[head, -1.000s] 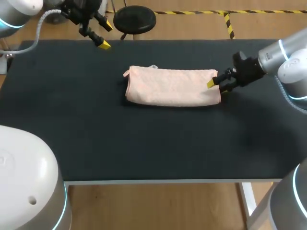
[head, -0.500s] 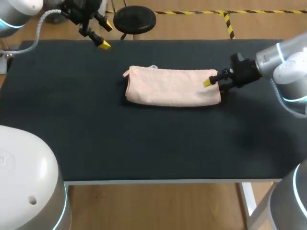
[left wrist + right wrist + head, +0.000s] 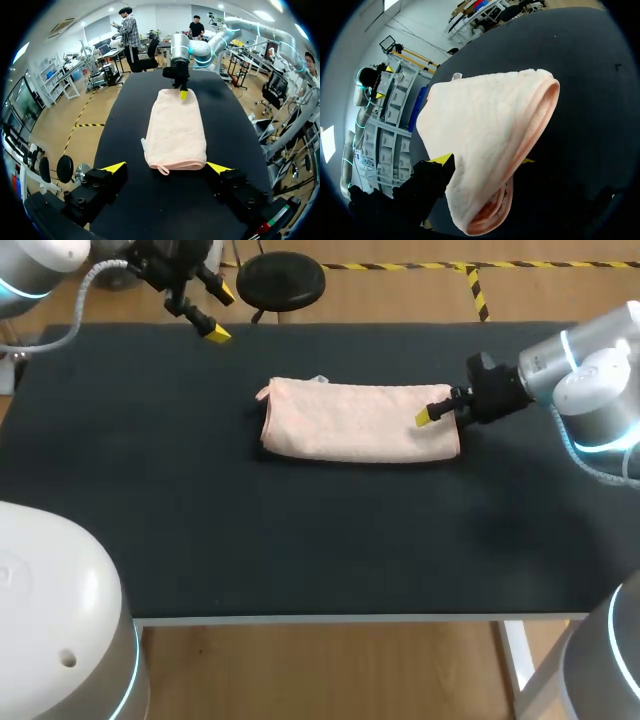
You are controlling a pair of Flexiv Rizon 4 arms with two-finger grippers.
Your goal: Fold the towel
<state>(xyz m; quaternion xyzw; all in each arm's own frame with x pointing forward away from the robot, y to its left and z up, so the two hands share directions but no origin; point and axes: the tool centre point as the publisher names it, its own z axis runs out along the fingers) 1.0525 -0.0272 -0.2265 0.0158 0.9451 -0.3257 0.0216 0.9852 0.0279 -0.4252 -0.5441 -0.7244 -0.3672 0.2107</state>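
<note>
The pink folded cloth towel [image 3: 355,420] lies flat in the middle of the black table top [image 3: 300,540]. Its long way runs from 9 to 3 o'clock. A small white tag [image 3: 320,379] pokes out at its 12 o'clock edge, & a little pink loop [image 3: 263,394] sticks out at the 10 o'clock corner.

The right claw [image 3: 428,419] is at the towel's 3 o'clock end, touching the cloth. Its black body covers a bit of that edge in the head view. In the right wrist view the thick folded end of the towel is very close & hides much of the table ahead. This claw is not yet clamped on the towel. Can't tell if it is closing. The right arm [image 3: 590,380], grey & white w/ a blue ring, comes in from 3 o'clock.

The left claw [image 3: 220,313] is at 11 o'clock from the towel, by the table's far edge & well apart from it. Its two yellow tips stand apart & hold nothing. In the left wrist view the towel lies ahead of it, w/ the right claw at the far end.

A big white round robot part [image 3: 60,620] blocks the table's 7 o'clock corner in the head view. A grey one [image 3: 600,670] covers the 5 o'clock corner.
</note>
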